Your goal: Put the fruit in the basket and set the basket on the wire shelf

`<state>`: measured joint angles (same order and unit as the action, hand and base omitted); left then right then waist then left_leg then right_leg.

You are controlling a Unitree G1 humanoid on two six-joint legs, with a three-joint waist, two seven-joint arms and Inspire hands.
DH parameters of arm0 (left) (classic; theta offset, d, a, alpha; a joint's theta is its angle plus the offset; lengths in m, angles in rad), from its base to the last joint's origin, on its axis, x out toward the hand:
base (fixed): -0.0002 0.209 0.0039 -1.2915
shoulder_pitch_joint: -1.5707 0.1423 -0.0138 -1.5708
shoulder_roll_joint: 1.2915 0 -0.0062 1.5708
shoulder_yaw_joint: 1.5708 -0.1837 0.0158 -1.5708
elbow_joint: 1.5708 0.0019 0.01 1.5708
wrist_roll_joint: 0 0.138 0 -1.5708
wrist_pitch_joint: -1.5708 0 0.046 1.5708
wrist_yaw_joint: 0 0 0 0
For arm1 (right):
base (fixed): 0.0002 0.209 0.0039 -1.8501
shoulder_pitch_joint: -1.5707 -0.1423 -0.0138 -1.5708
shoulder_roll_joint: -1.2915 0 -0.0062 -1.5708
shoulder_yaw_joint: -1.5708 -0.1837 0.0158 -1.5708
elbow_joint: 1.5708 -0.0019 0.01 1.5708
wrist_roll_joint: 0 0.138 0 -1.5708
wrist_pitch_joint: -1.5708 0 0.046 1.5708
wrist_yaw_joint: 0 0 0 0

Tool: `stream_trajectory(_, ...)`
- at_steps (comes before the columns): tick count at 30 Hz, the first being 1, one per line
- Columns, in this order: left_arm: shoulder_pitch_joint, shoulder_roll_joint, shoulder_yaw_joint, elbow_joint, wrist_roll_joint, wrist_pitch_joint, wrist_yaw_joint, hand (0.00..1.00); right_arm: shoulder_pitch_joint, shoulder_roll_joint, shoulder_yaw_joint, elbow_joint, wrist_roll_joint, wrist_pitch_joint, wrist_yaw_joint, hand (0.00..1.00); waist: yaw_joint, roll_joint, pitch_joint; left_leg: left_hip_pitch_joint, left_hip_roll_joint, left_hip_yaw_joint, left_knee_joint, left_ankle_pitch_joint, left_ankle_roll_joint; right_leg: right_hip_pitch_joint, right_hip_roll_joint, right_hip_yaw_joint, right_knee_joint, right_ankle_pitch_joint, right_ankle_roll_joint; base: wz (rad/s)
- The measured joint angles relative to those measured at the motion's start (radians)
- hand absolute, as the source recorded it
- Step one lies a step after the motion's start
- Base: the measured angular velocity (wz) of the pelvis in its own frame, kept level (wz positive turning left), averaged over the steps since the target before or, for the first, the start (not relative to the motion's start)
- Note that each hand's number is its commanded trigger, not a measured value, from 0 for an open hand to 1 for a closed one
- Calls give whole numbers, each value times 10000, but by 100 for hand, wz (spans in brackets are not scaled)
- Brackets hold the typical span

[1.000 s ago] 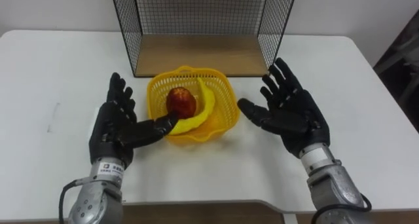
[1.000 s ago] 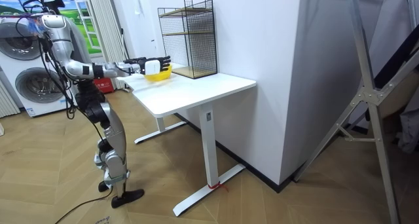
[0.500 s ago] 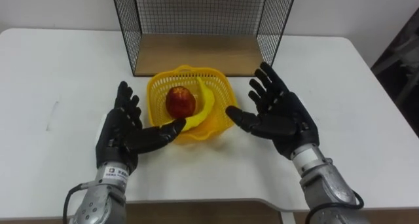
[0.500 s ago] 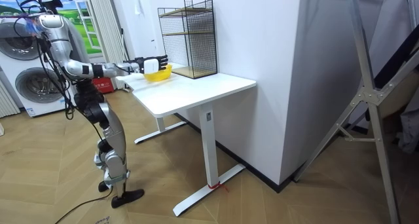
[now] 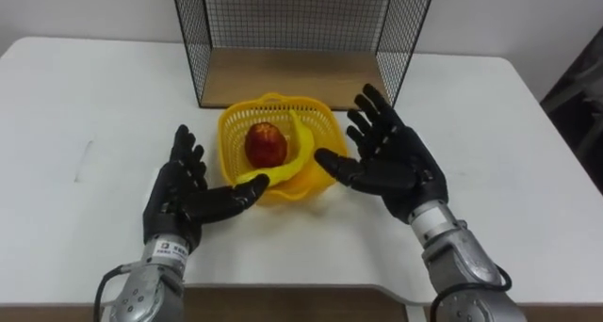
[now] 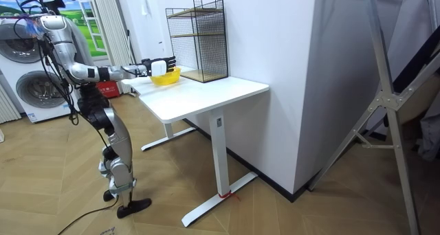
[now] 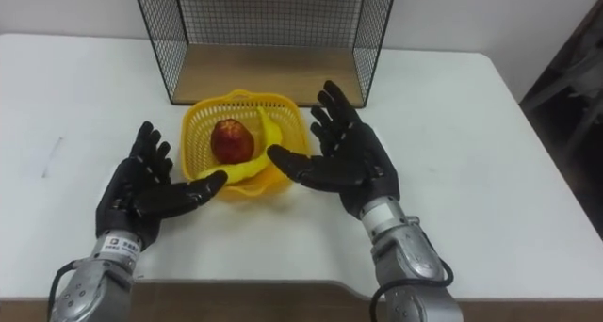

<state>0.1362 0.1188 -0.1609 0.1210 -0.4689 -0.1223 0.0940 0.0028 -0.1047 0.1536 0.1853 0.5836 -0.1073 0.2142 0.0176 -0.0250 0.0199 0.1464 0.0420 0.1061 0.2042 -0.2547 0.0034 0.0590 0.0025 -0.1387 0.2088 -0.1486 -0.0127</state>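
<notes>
Basket [image 5: 232, 143] sits on table [image 5: 85, 105] just in front of wire shelf [image 5: 292, 77], w/ red fruit [image 5: 266, 144] & banana [image 5: 301, 148] inside. Your left hand [image 5: 184, 195] & right hand [image 5: 396, 162] flank it, both spread wide, holding nothing. Basket's prob. light, flexy plastic mesh: press opp. walls low, keep it level.

I had the basket [image 5: 273, 102] on the table [image 5: 85, 105], just in front of the wire shelf [image 5: 292, 77]. Inside it, a round fruit [image 5: 267, 144] sat to the left and a banana [image 5: 300, 154] lay against it on the right. My left hand [image 5: 179, 198] was at the basket's near left, thumb at its wall. My right hand [image 5: 396, 162] was just beside its right rim. In the room view, the robot stood at the table's end with a washing machine [image 6: 31, 91] behind it.
</notes>
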Motion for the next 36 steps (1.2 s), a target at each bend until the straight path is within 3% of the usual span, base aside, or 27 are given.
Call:
stream_trajectory(3,-2,-46,-28,-2,-8,18,0,0,0,-13,27,22,3,0,2,0,13,60,1,-23,7,14,-6,0,0,-72,1,3,81,1,-1,0)
stream_trajectory(7,-8,-56,-131,-12,-89,48,0,0,-5,-46,289,523,19,-3,-66,0,-13,201,-62,-2,10,16,-62,0,0,-52,5,-1,106,2,-3,0)
stream_trajectory(12,-15,-61,-222,-10,-88,48,1,0,-74,-27,329,770,18,-100,-179,0,-105,272,-63,5,6,27,-54,3,3,-40,-1,-7,127,3,-4,0)
stream_trajectory(15,-15,-57,-256,-10,-83,48,1,0,-71,-43,454,778,18,-100,-330,0,-112,284,-53,34,4,28,-56,4,4,-9,-4,-9,127,3,-5,0)
stream_trajectory(19,-15,-53,-443,-10,-76,48,1,0,-72,-52,805,879,15,-98,-383,0,-112,296,25,44,-1,33,-64,3,4,-7,-9,-7,127,3,-5,0)
stream_trajectory(30,-138,-35,-642,-10,-75,47,1,0,-99,-49,999,1391,5,-254,-362,0,-111,188,92,-23,-1,33,-56,4,4,-82,-9,-11,124,1,-3,0)
stream_trajectory(36,-252,-30,-693,-10,-75,47,0,0,-136,-35,1023,1638,-8,-248,-345,0,-102,185,92,-39,-5,29,-55,3,4,-90,-8,-8,117,-2,-1,0)
